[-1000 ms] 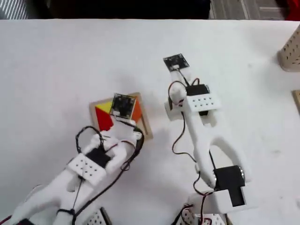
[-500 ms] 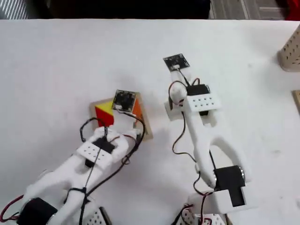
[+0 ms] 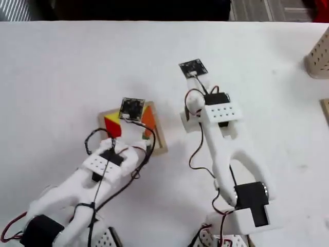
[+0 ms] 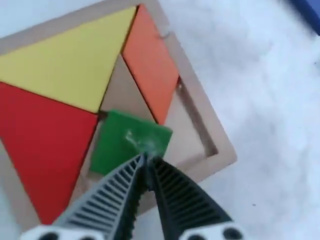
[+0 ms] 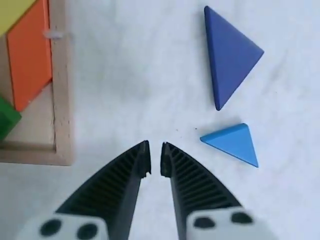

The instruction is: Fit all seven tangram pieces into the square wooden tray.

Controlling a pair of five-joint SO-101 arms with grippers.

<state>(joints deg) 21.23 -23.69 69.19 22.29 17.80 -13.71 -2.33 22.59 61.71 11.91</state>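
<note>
The square wooden tray [image 4: 200, 125] holds a yellow triangle [image 4: 70, 62], a red triangle [image 4: 42, 145], an orange parallelogram [image 4: 150, 65] and a green square [image 4: 127, 142] that lies slightly askew. My left gripper [image 4: 147, 162] is shut, with its tips over the green square's near edge. My right gripper [image 5: 155, 150] is slightly open and hovers over bare table beside the tray's corner [image 5: 62, 100]. A dark blue triangle [image 5: 230, 55] and a light blue triangle [image 5: 232, 142] lie on the table just beyond it. In the high view the left arm [image 3: 105, 167] covers most of the tray [image 3: 160, 146].
A beige perforated block [image 3: 320, 59] stands at the table's right edge. The right arm [image 3: 221, 118] stands to the right of the tray. The white table [image 3: 61, 67] is bare at the far left and along the back.
The left arm has moved slightly further out from its base and its wrist has shifted a little to the left over the tray. The right arm has kept still.
</note>
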